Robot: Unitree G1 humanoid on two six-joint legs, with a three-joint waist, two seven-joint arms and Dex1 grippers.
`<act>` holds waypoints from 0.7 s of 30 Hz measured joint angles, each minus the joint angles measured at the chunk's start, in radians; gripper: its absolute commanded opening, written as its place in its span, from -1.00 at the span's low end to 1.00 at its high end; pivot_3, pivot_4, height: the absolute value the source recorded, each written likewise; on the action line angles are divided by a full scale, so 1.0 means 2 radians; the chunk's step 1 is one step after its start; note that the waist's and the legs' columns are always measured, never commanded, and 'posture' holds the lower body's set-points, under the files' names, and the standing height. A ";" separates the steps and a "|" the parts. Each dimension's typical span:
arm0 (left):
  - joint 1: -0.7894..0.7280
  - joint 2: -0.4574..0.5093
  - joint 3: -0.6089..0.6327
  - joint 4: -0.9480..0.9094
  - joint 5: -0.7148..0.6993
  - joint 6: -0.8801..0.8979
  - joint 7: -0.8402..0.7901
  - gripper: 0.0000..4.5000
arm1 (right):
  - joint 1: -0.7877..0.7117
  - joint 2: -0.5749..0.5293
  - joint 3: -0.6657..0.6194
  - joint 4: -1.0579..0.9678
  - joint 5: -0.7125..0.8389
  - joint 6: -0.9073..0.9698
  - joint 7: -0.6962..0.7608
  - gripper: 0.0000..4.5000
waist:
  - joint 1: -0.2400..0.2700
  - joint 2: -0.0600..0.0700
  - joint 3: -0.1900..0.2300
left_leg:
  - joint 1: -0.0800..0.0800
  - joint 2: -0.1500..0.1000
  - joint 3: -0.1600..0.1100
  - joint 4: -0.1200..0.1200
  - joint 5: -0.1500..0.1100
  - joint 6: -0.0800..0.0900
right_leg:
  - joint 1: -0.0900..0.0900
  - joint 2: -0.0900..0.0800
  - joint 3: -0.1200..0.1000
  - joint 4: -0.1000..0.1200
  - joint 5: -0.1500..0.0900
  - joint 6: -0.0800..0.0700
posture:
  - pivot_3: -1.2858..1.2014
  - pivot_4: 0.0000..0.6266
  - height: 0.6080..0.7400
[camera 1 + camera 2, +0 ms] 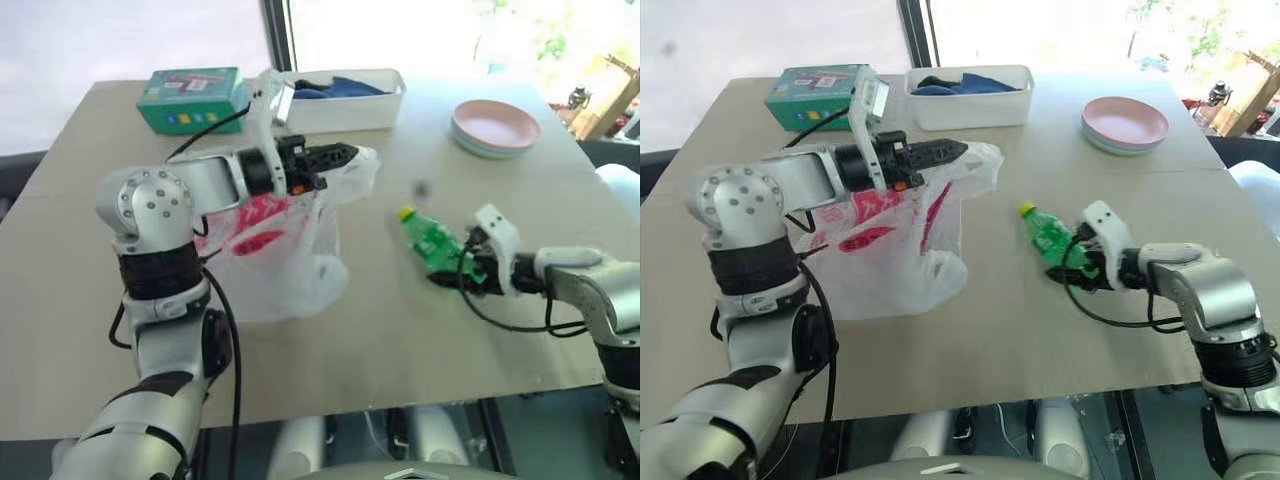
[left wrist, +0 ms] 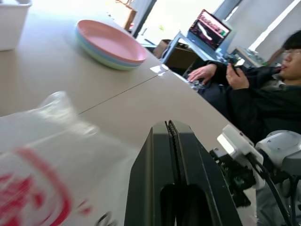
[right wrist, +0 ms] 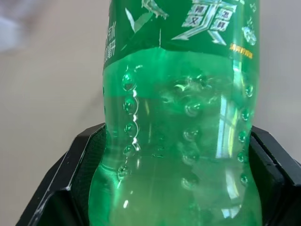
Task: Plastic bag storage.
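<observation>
The plastic bag [image 1: 290, 260], thin, translucent white with red print, hangs over the table with its lower part resting on the top. My left gripper [image 1: 345, 153] holds it up, shut on the upper rim. In the left wrist view the black fingers [image 2: 171, 141] are pressed together, and the bag [image 2: 42, 155] lies beside them. To the right of the bag, my right gripper [image 1: 462, 268] is shut on a green bottle [image 1: 430, 238] with a yellow cap. The bottle tilts low over the table, cap toward the bag. In the right wrist view the bottle [image 3: 178, 117] sits between both pads.
At the back of the table [image 1: 380, 340] stand a green box [image 1: 192, 98], a white bin [image 1: 345, 105] holding blue cloth, and a stack of plates [image 1: 495, 127]. A seated person [image 2: 263, 94] and a laptop [image 2: 210, 29] are beyond the table's right side.
</observation>
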 measured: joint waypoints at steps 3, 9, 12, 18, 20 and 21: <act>-0.008 0.011 -0.001 -0.001 -0.026 0.014 -0.021 -1.00 | -0.046 0.052 0.049 0.000 -0.001 0.001 -0.031 0.39 | 0.003 0.000 0.000 | 0.000 0.000 0.000 0.000 0.000 0.000 | 0.000 0.000 0.000 0.000 0.000 0.000 | 0.03 -0.52 1.00; 0.001 0.051 -0.004 -0.014 -0.059 0.038 -0.053 -1.00 | -0.182 0.187 0.172 0.234 -0.106 -0.192 -0.070 0.39 | 0.000 0.000 0.002 | 0.000 -0.001 0.000 0.000 0.000 0.000 | -0.001 0.001 0.000 0.001 0.000 0.000 | 0.03 -0.52 1.00; 0.001 0.050 -0.005 -0.014 -0.052 0.032 -0.036 -1.00 | -0.232 0.230 0.214 0.349 -0.147 -0.322 -0.036 0.85 | 0.002 0.000 0.002 | -0.001 -0.001 0.000 0.000 0.000 0.000 | 0.000 0.001 -0.001 -0.001 0.000 0.000 | 0.03 -0.52 1.00; 0.019 0.030 0.054 0.003 -0.004 -0.050 0.056 -1.00 | -0.215 0.231 0.219 0.376 -0.153 -0.413 0.046 0.99 | 0.002 0.000 0.002 | -0.001 -0.001 0.000 0.000 0.000 0.001 | 0.000 0.000 -0.001 -0.001 0.000 0.000 | 0.03 -0.52 1.00; 0.013 0.027 0.085 0.011 -0.007 -0.062 0.073 -1.00 | -0.203 0.232 0.219 0.376 -0.154 -0.413 0.049 0.99 | 0.001 0.000 0.002 | 0.000 -0.001 0.000 0.000 0.000 0.000 | 0.000 0.000 -0.001 -0.001 0.000 0.000 | 0.03 -0.52 1.00; 0.008 0.027 0.101 0.016 -0.016 -0.064 0.080 -1.00 | -0.199 0.232 0.219 0.377 -0.158 -0.414 0.049 0.99 | 0.001 0.000 0.002 | 0.000 -0.001 0.000 0.000 0.000 0.000 | 0.000 0.000 -0.001 0.000 0.000 0.000 | 0.03 -0.52 1.00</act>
